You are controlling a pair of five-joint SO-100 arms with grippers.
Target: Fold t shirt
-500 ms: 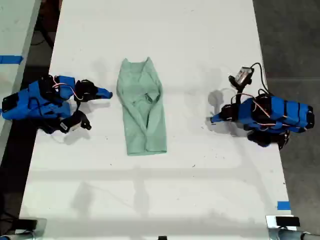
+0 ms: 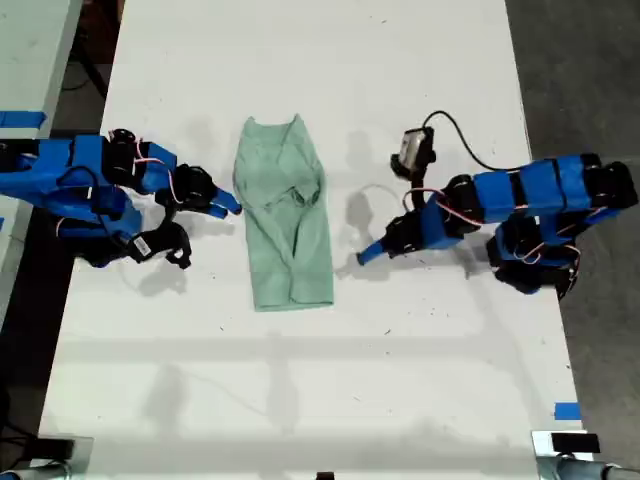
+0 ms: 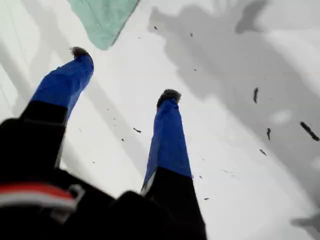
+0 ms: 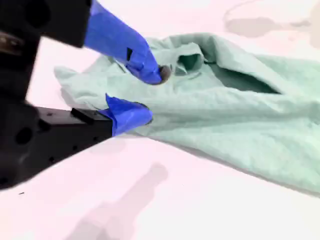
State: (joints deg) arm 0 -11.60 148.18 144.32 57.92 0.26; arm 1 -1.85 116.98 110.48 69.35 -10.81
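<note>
First wrist view cuts the t shirt (image 2: 285, 215) down to one corner; in the exterior view both hands are too small to read finger gaps. Shirt lies mid-desk (image 2: 320, 400), already narrowed w/ sides folded in, long axis running up-down in the exterior view, wider hem end toward that view's bottom. My first hand (image 3: 122, 75), on the exterior view's right, has fingers spread wide, holding nothing, tips above bare desk just short of the shirt corner. My second hand (image 4: 150, 95) is partly open, empty, tips at the shirt's edge near a sleeve fold. Vs 0.5 s ago: first arm has extended well toward the shirt; second hand nudged closer; shirt unchanged.
</note>
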